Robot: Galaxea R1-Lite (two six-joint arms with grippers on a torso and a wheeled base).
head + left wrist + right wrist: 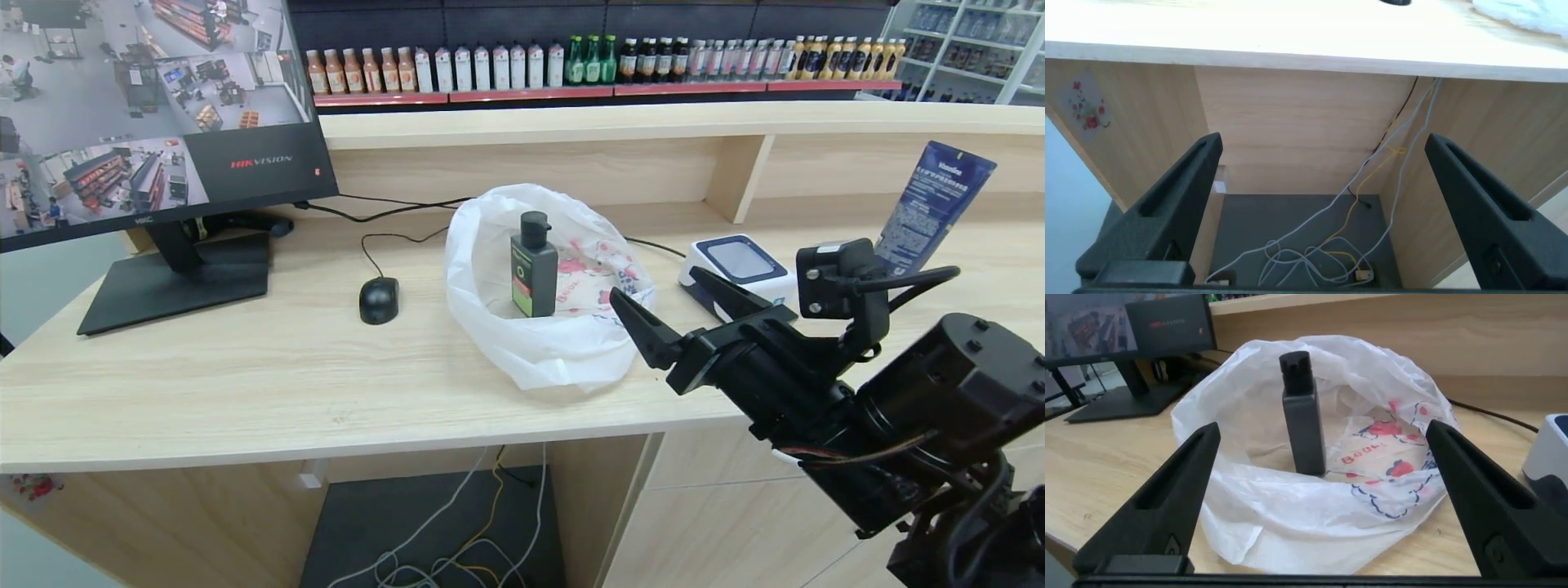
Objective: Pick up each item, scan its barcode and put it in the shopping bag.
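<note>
Now: bottle (pixel 534 265) in bag (pixel 543 355) | ahead of right gripper (pixel 657 286), apparently apart

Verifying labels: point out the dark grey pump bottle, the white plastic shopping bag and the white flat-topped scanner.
dark grey pump bottle (pixel 535 273): head view, body middle.
white plastic shopping bag (pixel 555 351): head view, near wall.
white flat-topped scanner (pixel 739 260): head view, top window.

The right tool (pixel 653 282), on its outstretched arm, holds nothing, jaws wide apart; the left tool (pixel 1323 139) hangs low, equally wide, empty.
</note>
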